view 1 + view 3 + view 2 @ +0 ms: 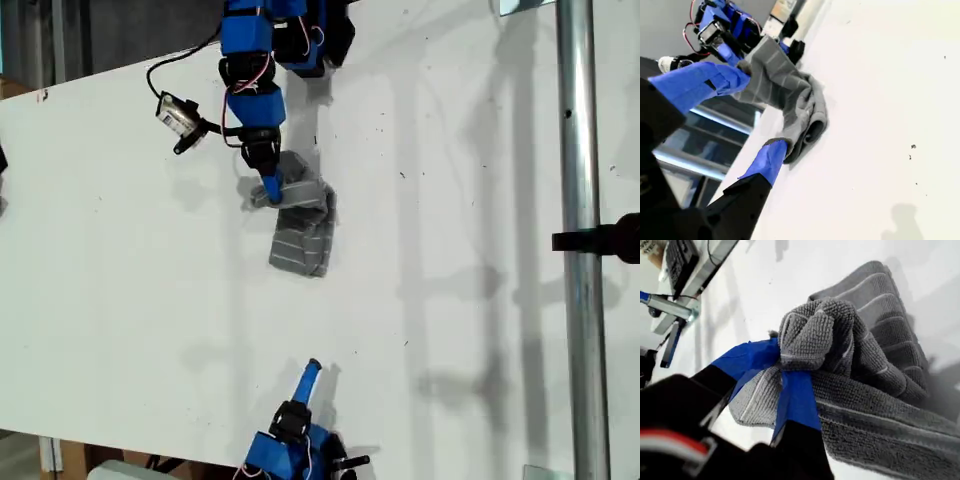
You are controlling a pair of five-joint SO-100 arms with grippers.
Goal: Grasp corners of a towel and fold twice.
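White tabletop point(450, 300) fills the exterior view, with a steel pole point(580, 240) standing along that view's right side. On the table, nearer its far edge than its near edge, lies the towel point(303, 235), bunched and partly folded into a narrow heap. Its long axis runs roughly from the far edge toward the near edge, tilted a little toward the exterior view's right at the near end. The stripes lie across that axis.

My first gripper point(790, 365) reaches in from the far edge and is clenched on a wad of towel at the heap's far end; in the first wrist view the blue fingers point(797, 400) pinch a rounded knot of cloth, with the rest of the towel draped past them. I cannot tell whether that knot is a corner.

My second gripper point(757, 120) sits at the table's near edge, well apart from the towel, pointing toward it. Its jaws stand released, with nothing between them; the second wrist view looks between its two blue fingers point(767, 160) at the towel and the first arm point(725, 30) beyond.

A small camera point(178, 115) hangs off the first arm, toward the exterior view's left.
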